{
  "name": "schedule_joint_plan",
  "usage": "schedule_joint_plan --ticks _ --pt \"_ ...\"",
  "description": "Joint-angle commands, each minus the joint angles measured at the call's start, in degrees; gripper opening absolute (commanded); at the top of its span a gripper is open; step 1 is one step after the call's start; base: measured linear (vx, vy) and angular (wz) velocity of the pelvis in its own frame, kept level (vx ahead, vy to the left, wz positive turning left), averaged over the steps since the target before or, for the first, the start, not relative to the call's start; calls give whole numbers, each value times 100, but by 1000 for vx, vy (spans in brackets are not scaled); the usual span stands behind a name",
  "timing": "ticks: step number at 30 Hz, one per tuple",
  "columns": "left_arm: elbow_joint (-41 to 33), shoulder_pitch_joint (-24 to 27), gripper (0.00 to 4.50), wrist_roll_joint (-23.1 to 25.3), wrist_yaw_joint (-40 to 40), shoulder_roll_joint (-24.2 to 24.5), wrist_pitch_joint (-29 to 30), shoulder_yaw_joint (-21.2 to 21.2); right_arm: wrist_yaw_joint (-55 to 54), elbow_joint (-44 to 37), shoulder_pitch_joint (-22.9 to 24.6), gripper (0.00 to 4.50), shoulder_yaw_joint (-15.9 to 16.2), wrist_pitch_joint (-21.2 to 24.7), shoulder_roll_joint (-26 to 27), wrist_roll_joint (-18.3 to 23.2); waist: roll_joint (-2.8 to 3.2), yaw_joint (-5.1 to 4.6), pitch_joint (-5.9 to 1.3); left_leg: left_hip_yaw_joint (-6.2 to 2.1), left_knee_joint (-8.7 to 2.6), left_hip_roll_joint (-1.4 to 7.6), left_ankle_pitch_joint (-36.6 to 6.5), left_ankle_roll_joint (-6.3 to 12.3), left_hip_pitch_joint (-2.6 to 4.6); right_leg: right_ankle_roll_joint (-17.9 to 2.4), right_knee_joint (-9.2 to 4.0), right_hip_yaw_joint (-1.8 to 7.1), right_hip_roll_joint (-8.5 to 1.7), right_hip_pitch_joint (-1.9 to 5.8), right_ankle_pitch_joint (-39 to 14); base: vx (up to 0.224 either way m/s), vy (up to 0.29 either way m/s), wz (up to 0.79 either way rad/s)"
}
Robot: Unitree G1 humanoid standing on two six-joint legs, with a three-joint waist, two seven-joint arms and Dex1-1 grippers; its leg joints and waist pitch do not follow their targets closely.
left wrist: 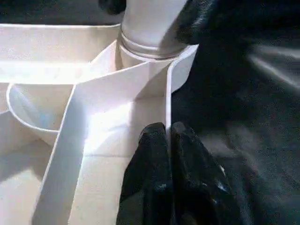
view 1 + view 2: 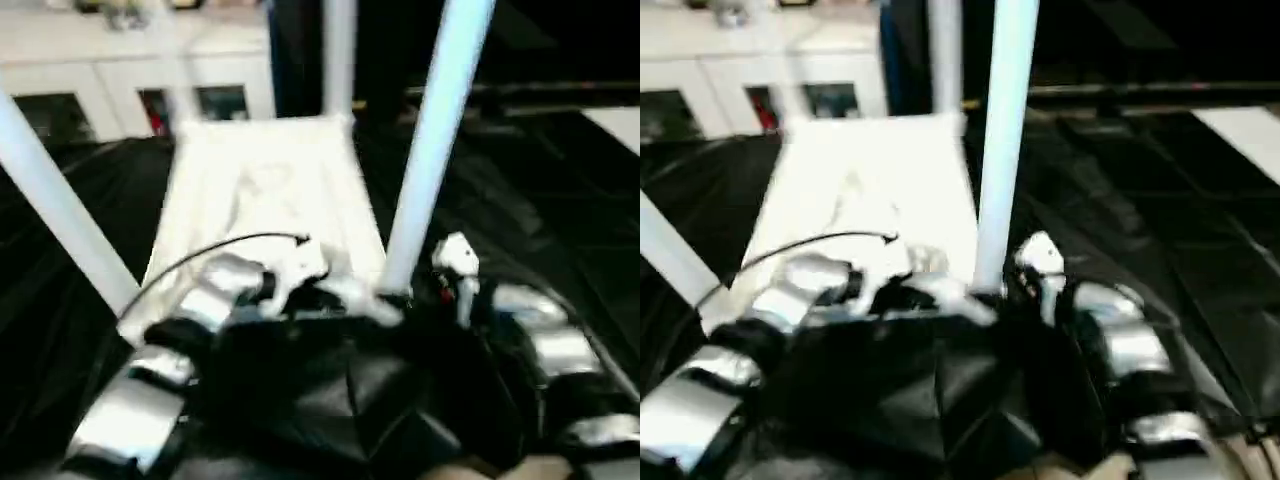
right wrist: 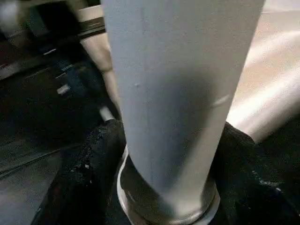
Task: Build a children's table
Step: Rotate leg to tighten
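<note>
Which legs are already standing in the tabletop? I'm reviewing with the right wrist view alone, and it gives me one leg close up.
Observer: Four that I can make out: a near-left leg, two far legs and your near-right leg.
Operator: Where is the left gripper?
Observer: The left gripper is shut, with its tips at the rim of the tabletop, beside the near-right leg's socket.
Operator: Which way up is the top?
Observer: Ribbed underside up, on black cloth.

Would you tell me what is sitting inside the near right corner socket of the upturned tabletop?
A white leg stands upright in that corner socket of the tabletop. Its lower end is hidden inside the socket, so how deep it sits cannot be seen.
</note>
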Motion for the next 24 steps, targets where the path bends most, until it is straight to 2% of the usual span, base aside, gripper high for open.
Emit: schedule_joint_plan --ticks 1,3,4,6,9,12,13,14,15,17,19,20,21,22,24 --pt "-189 83 0 -144 -485 34 -1 -141 475 63 85 289 313 49 -50 -149 -100 31 -290 -272 -430 590 -1410 376 95 -1318 -405 321 -526 118 -1473 0 0 0" --pt "-239 122 0 -116 -740 160 55 -185 589 128 43 289 302 7 -118 -223 -90 93 -349 -259 -383 594 -898 522 72 -1472 -276 299 -509 138 -616 0 0 0" --pt "-239 122 0 -116 -740 160 55 -185 589 128 43 289 302 7 -118 -223 -87 84 -350 -256 -372 588 -693 628 42 -1558 -230 282 -493 149 -258 0 0 0" --pt "-248 142 0 -86 -892 276 76 -205 665 162 -27 289 294 60 -145 -210 -112 84 -352 -255 -354 582 -610 725 28 -1601 -218 270 -506 164 -110 0 0 0" --pt "-257 149 0 -93 -937 317 65 -208 708 139 -50 265 309 119 -162 -171 -99 79 -333 -262 -367 583 -782 671 29 -1536 -268 261 -507 164 -543 0 0 0" --pt "-312 169 0 -135 -962 342 68 -182 787 78 -88 249 348 238 -148 -69 -126 76 -319 -264 -390 592 -946 538 42 -1467 -299 270 -502 158 -900 0 0 0" --pt "-313 169 0 -136 -962 342 68 -181 788 77 -88 244 349 240 -148 -67 -116 82 -321 -270 -394 599 -954 509 49 -1464 -295 272 -507 160 -916 0 0 0" --pt "-368 190 0 -160 -963 334 98 -170 858 73 -90 244 352 281 -120 -33 -152 72 -316 -261 -398 597 -975 488 51 -1455 -298 275 -494 151 -933 0 0 0" --pt "-396 204 0 -177 -937 315 110 -156 893 57 -71 242 355 310 -98 -13 -141 78 -318 -266 -395 598 -969 475 48 -1461 -288 277 -506 160 -928 0 0 0" --pt "-412 219 0 -189 -792 264 120 -112 876 34 -20 240 345 332 -46 6 -167 81 -322 -257 -388 597 -881 487 46 -1457 -280 280 -505 156 -864 0 0 0" --pt "-415 225 0 -190 -699 235 126 -85 848 23 9 240 337 335 -19 11 -163 81 -325 -256 -382 593 -828 500 48 -1470 -267 278 -502 154 -776 0 0 0" --pt "-353 205 0 -143 -454 176 118 -53 625 75 32 240 287 299 66 -12 -197 79 -325 -251 -377 587 -811 519 43 -1469 -268 278 -504 161 -757 0 0 0" --pt "-223 151 0 -43 -71 84 134 -33 86 263 15 239 193 175 224 -120 -187 85 -322 -255 -375 590 -801 526 38 -1468 -266 283 -515 160 -764 0 0 0" --pt "-116 110 0 25 238 -10 162 -14 -462 465 -18 239 100 108 376 -224 -181 76 -308 -259 -388 596 -880 463 46 -1435 -292 285 -523 125 -936 0 0 0" --pt "-9 66 0 70 584 -125 189 28 -985 649 -45 238 18 73 521 -319 -196 5 -262 -302 -432 570 -1406 152 61 -1227 -402 293 -546 123 -1923 0 0 0"
